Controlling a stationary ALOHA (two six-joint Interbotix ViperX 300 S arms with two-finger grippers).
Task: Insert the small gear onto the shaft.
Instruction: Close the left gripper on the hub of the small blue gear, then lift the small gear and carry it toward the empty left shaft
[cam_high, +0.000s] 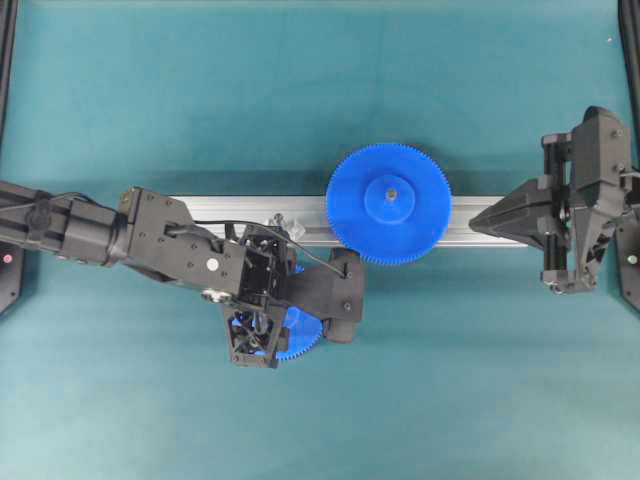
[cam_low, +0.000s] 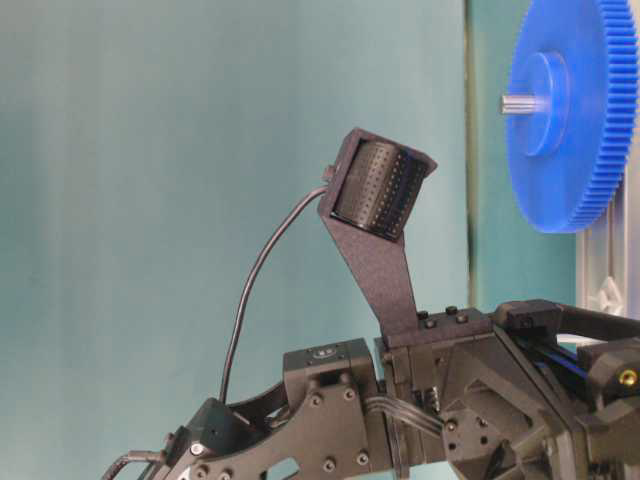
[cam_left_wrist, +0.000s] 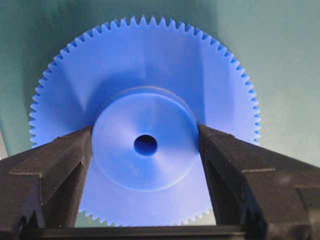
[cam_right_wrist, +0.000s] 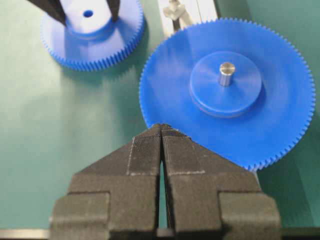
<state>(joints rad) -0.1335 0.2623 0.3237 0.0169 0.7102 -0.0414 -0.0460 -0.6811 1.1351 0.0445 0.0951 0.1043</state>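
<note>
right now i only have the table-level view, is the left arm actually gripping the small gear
observer: yes. in the left wrist view the left gripper has its jaws pressed against both sides of the raised hub of the small gear.
operator: is it off the table
observer: it doesn't look lifted. the right wrist view shows it lying flat on the green mat, beside the wide gear.
operator: and the right arm
observer: the right gripper is shut and empty, its tips just short of the wide gear's rim.
</note>
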